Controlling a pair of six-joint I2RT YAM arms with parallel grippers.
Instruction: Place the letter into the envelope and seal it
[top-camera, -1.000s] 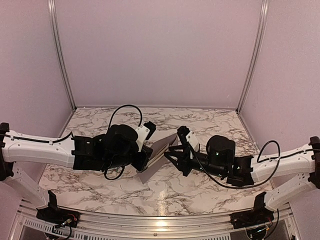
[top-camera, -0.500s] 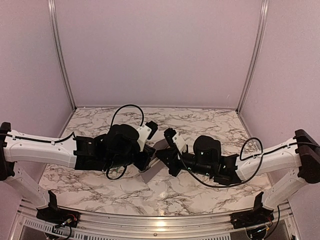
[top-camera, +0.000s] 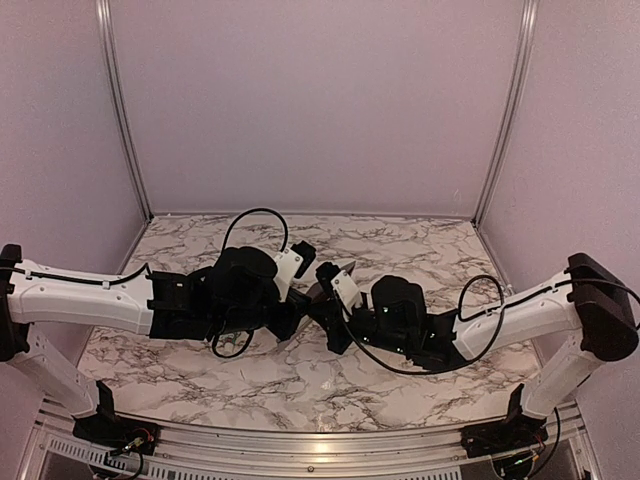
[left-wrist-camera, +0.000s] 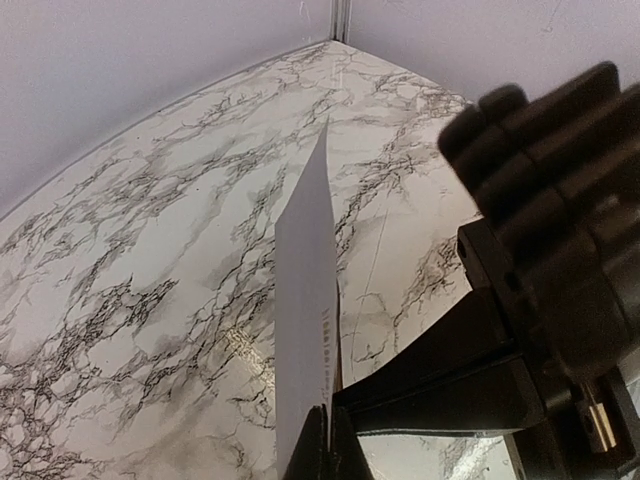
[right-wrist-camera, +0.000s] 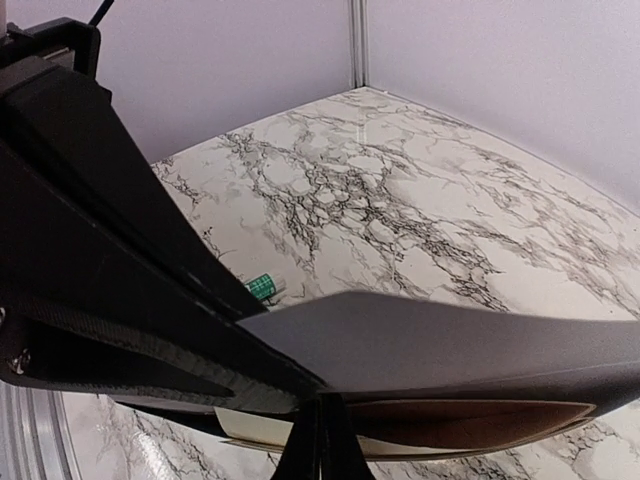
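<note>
The envelope (left-wrist-camera: 305, 300) hangs above the marble table (left-wrist-camera: 150, 250), my left gripper (left-wrist-camera: 322, 445) clamped tight on its edge and my right gripper's shut fingertips pushing against it. The letter (right-wrist-camera: 255, 427) shows cream beneath the flap. I judge sealing is in hand; next, the flap needs pressing flat.

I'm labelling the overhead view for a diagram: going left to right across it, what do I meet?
left arm's white forearm → left gripper → right gripper → right arm's white forearm. The envelope, pinched where the two grippers meet, overlaps both, so it is left out.
</note>
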